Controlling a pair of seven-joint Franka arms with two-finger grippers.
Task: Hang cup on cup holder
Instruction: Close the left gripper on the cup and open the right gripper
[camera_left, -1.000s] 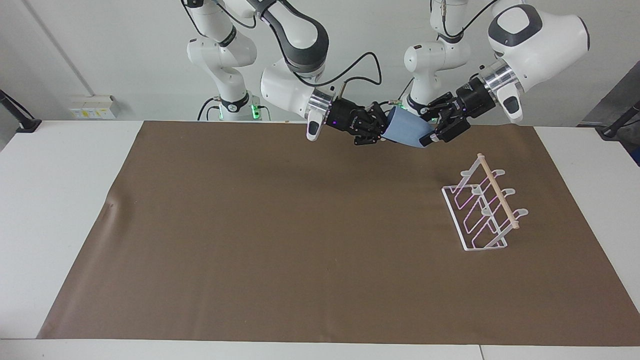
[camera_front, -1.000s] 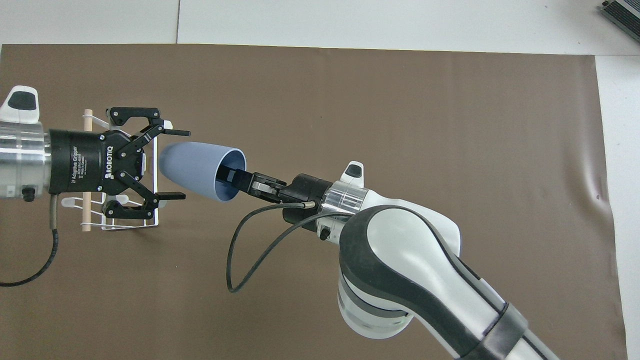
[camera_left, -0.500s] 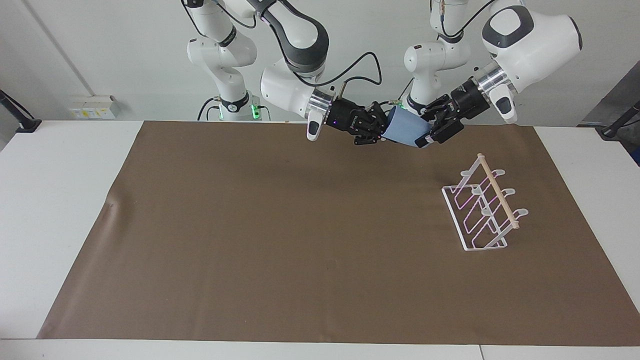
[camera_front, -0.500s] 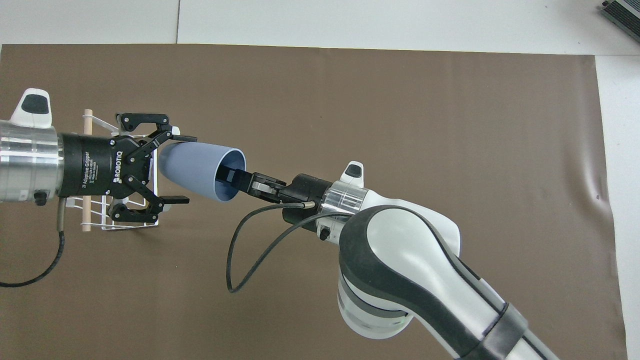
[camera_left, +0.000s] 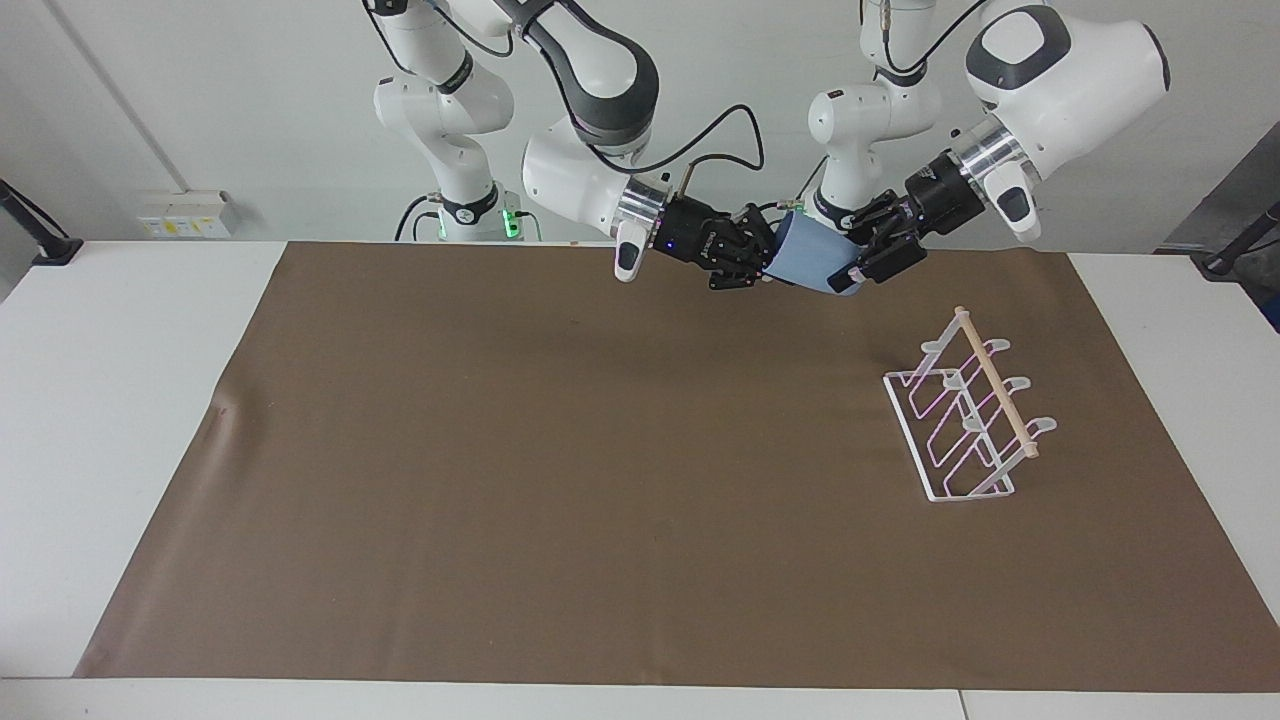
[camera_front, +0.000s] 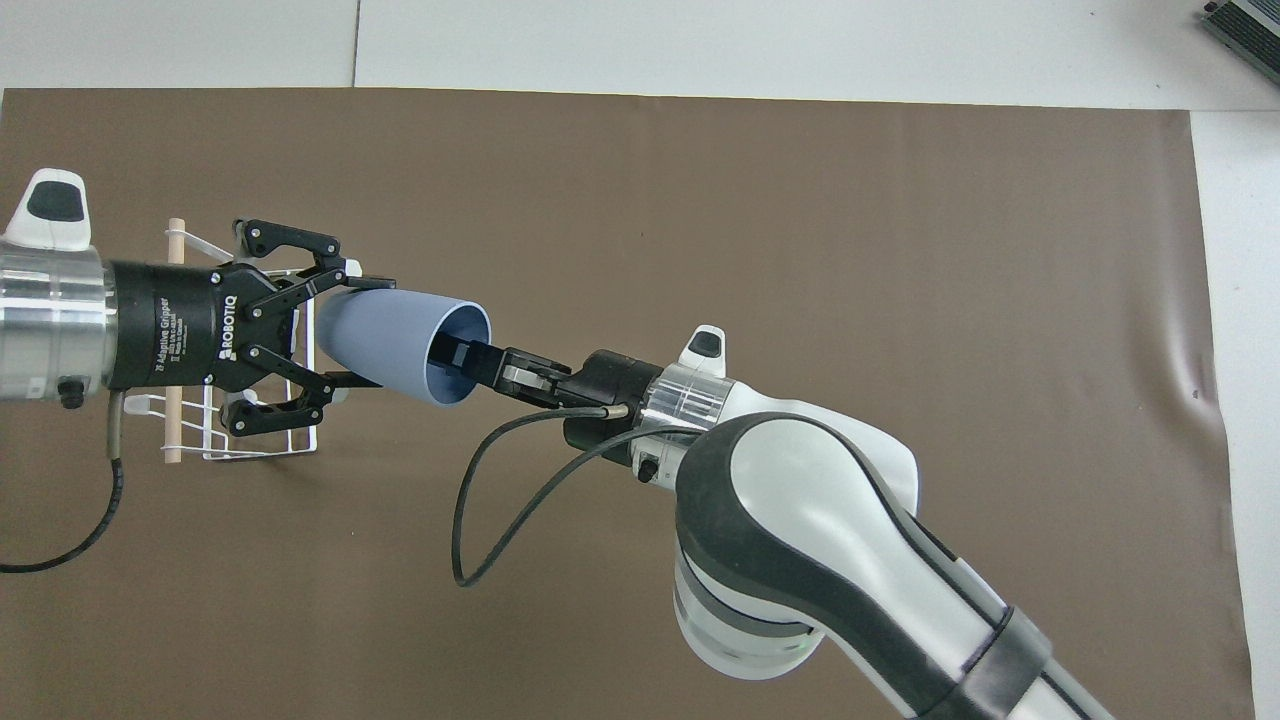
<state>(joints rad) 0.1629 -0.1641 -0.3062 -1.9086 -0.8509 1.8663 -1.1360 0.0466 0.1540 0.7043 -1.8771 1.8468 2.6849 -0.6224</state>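
- The cup (camera_left: 812, 265) (camera_front: 395, 342) is held in the air on its side, over the brown mat (camera_left: 600, 480) (camera_front: 760, 220) at the robots' edge of the table, between the two grippers.
- Right gripper (camera_left: 762, 262) (camera_front: 460, 358): reached in from the right arm's end, wrist roughly level; its fingers are set at the cup's open mouth, one visibly inside the rim, and the cup is gripped by the rim wall.
- Left gripper (camera_left: 858, 268) (camera_front: 362, 332): angled down from a raised elbow toward the cup's rounded base; its fingers (camera_front: 372, 285) are placed either side of the base end and look closed against it. Firm clamping there cannot be told.
- The cup's mouth is pointed toward the right arm, its base toward the left arm.
- The cup holder (camera_left: 965, 415) (camera_front: 235, 440) is stood on the mat toward the left arm's end, farther from the robots than the cup; nothing is hung on its prongs.
- In the overhead view the holder is partly covered by the left gripper.
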